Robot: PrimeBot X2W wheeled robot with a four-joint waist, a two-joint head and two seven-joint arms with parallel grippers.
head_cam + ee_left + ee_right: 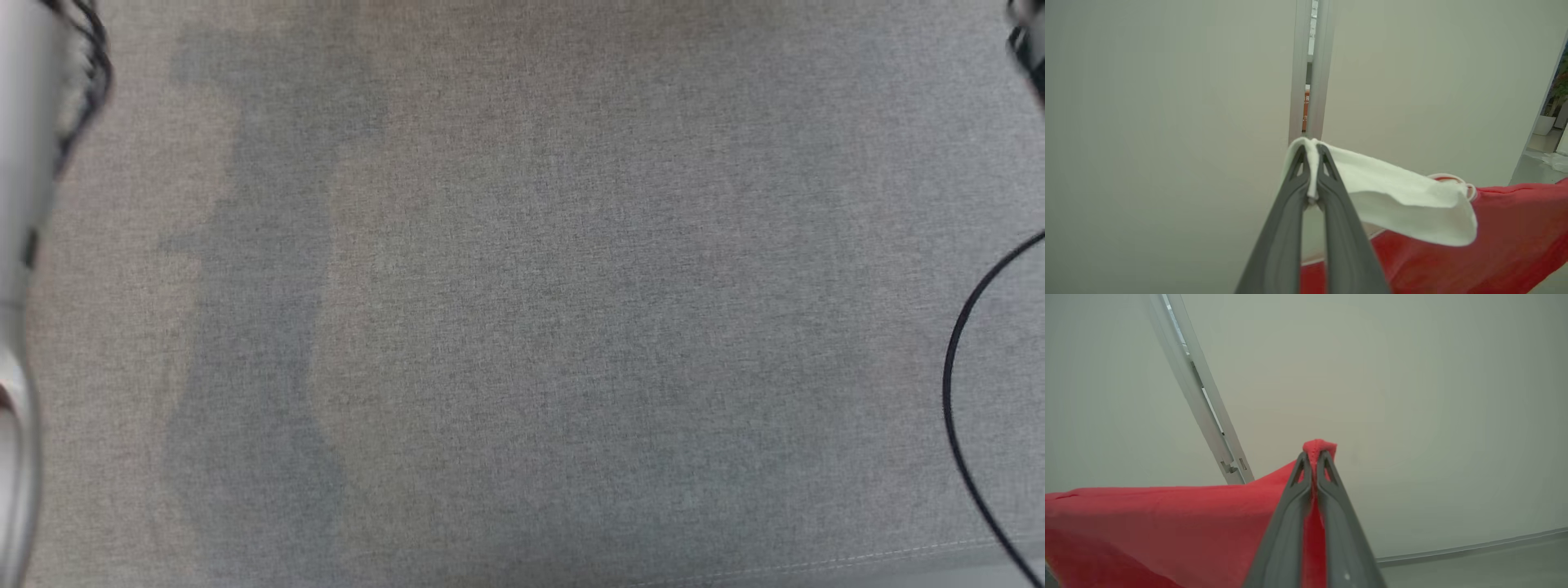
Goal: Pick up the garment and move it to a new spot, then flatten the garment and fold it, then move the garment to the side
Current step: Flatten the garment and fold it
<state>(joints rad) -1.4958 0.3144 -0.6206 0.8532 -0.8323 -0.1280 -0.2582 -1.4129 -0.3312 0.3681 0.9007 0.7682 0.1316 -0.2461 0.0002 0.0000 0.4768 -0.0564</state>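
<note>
Item under inspection: the garment, red with a white section. It is hanging in the air between the two claws, in front of pale wall panels and a metal post. No part of it seen from the wrists is resting on anything. Its top edge is running close to taut from one grip to the other, and the body is sagging below.

The left claw is clamping fully closed on a fold of the white section, with the cloth pinched between the tips and wrapping over them. The right claw is clamping fully closed on a bunched red edge, a small tuft poking past its tips.

Assessment: the carry to the new spot appears to be in hand. Beneath the head camera a grey cloth-covered surface is lying ready. A pale forearm is showing at its left edge and a black cable is looping in at the right.

Recommendation:
- Hold both claws level and well apart so the top edge stays stretched.
- Lower until the hanging hem touches first, then draw back to lay the cloth flat.
- Release only once it is lying down.

Both pinches look thin and could slip. The cable could snag the cloth.
</note>
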